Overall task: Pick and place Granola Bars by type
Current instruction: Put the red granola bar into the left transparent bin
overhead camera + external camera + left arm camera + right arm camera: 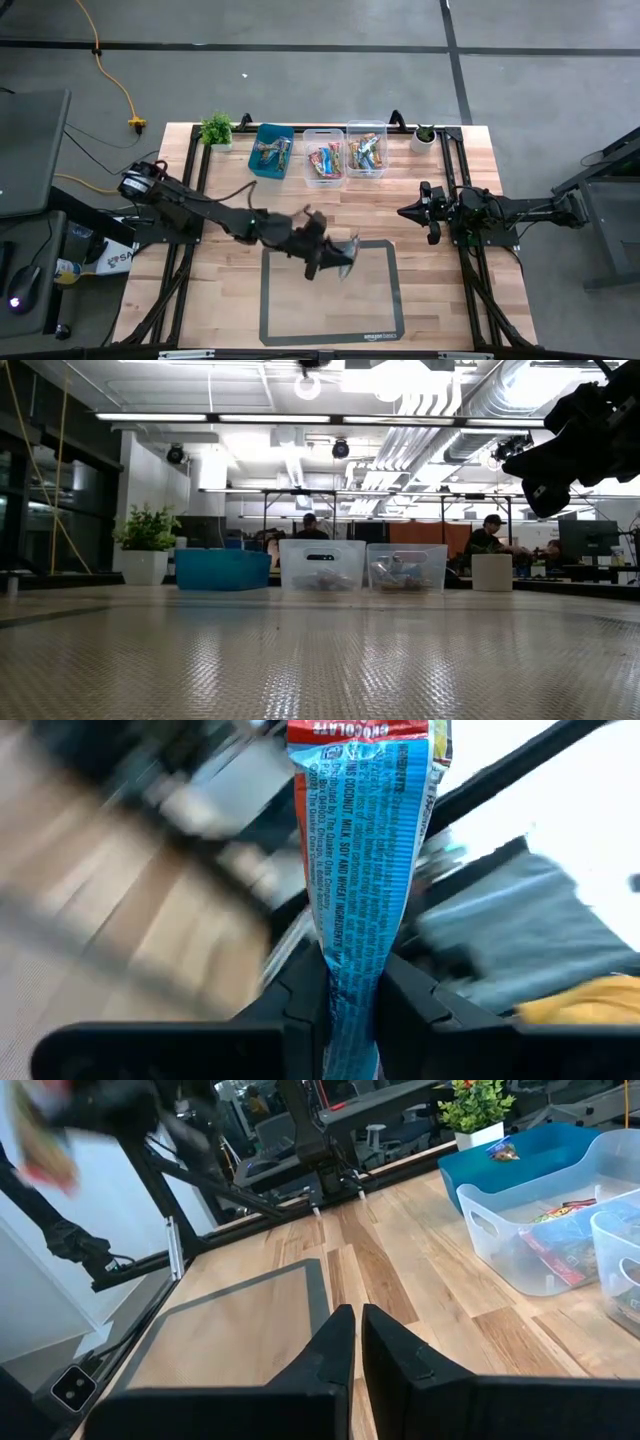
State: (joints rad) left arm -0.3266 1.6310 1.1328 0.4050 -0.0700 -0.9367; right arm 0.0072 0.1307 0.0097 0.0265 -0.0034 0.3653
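Left gripper (335, 262), raised over the upper edge of the grey-outlined mat (275, 330) at mid-table, is closed on one granola bar (362, 870); in the left wrist view its two fingers (300, 1000) pinch the lower end of a blue wrapper with a red-orange band at the far end, which stands up between them. Right gripper (412, 212) waits at the table's right side with its fingers pressed together and nothing between them.

Three bins stand in a row along the far edge: one teal bin (271, 150) and two clear bins (323, 155), (366, 150), each holding several wrapped bars; their exact number cannot be counted. Two potted plants flank the row, a leafy one (216, 130) to the left and a small one (424, 137) to the right. A yellow cable (115, 80) lies on the floor beyond the wooden table (200, 290). Two people (490, 535) sit in the room behind. Nothing lies between the held bar and the bins.
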